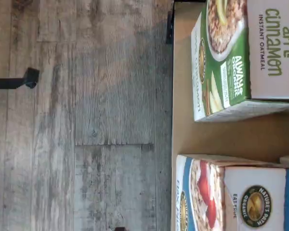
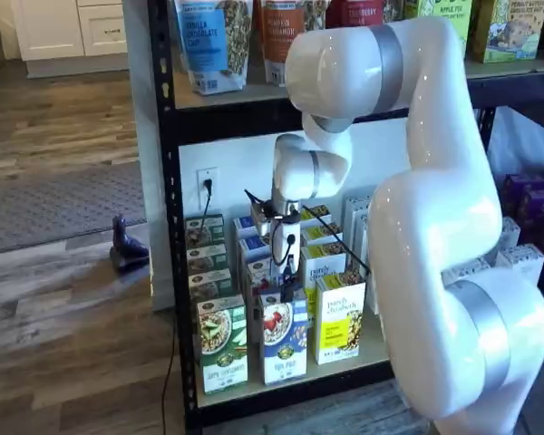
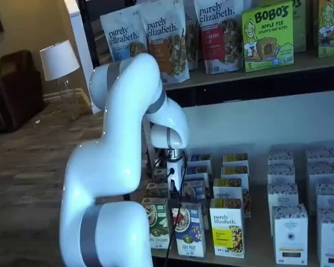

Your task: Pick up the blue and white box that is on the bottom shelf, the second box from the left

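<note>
Gripper [image 2: 290, 288] spread wide, empty, just above blue and white box [image 2: 284, 337] on bottom shelf [image 2: 281, 388].

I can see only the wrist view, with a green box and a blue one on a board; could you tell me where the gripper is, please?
Observer: In a shelf view the gripper hangs over the top of the front blue box on the bottom shelf, with no box in it.
Operator: Thank you. What stands on the blue box's other side from the green box?
Observer: A yellow box.
Operator: Is anything behind the blue box?
Observer: Yes, more blue boxes in a row toward the wall.
</note>
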